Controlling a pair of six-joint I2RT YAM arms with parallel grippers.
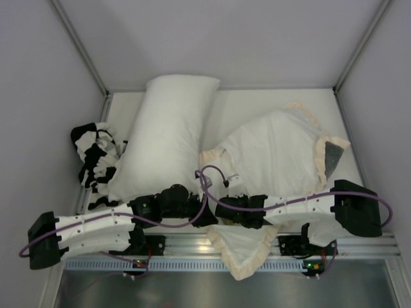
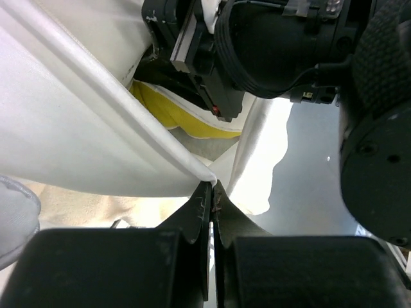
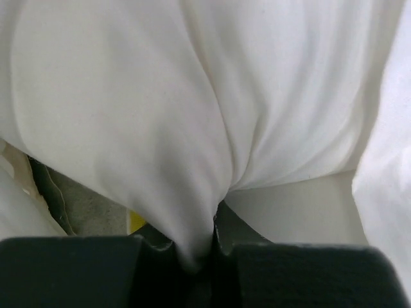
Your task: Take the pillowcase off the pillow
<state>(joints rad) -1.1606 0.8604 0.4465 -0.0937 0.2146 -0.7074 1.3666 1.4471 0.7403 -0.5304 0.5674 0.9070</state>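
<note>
Lying white face up on the surface (image 1: 257, 102), the pillowcase (image 1: 276, 151) is spread with its cream frill (image 1: 241, 256) trailing over the near edge. One corner on its right side is turned back, so that the dark grey plush (image 1: 331, 157) is shown. The pillow itself is only partly seen. From the plump swell of the pillowcase it is judged to be inside, so the removal is taken as hardly begun.

Both arms are brought to the near, narrowed end of the pillowcase, where the opening is presumed to lie. The left pincer (image 2: 210, 186) is closed, with a thin seamed edge of white cloth nipped at its very tips. Such a hold would serve as an anchor, stopping the cover from sliding when the other arm pulls. The right pincer (image 3: 209, 231) is closed too, with a thicker bunch of white cloth gathered between its jaws. That cloth is judged to be the pillowcase's white face, though the pillow's own cover cannot be ruled out.

Just left of the pillowcase a longer plain white pillow (image 1: 170, 128) is laid, and beyond that a black-and-white patterned cloth (image 1: 96, 157) is heaped; neither is gripped. With the two grips so close together, slack is likely to be drawn in first, and the left pincer's thin hold could be lost under a hard pull.
</note>
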